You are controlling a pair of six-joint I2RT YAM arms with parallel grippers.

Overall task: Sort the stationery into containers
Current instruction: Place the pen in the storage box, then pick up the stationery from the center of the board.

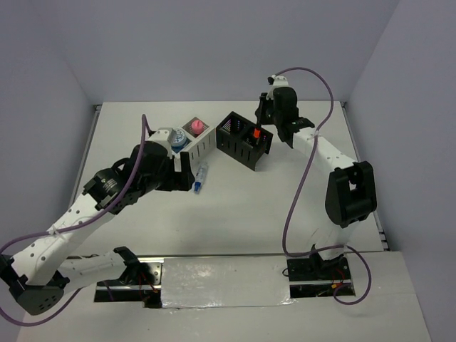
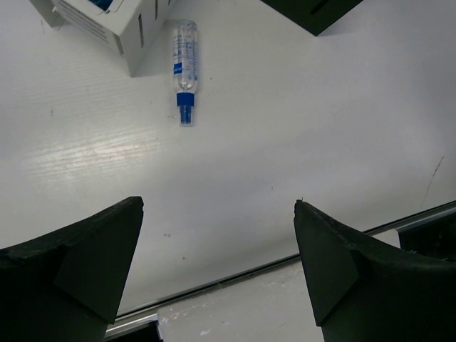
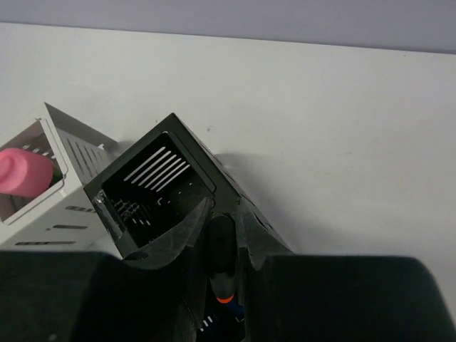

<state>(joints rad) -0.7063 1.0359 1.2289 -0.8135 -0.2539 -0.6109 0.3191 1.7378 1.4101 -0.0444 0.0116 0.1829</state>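
Wrist and top external views show, left gripper (image 2: 219, 205) wide open, empty, near blue-white stick (image 2: 185, 68), right gripper (image 3: 221, 214) clamping orange highlighter (image 3: 221, 255)

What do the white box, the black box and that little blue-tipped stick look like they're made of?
White box: probably matte moulded plastic, with thin walls and cut slats.
Black box: likely the same plastic; light shows through its slats.
Blue-tipped stick: seemingly a clear plastic body with a see-through shine and an opaque blue tip.
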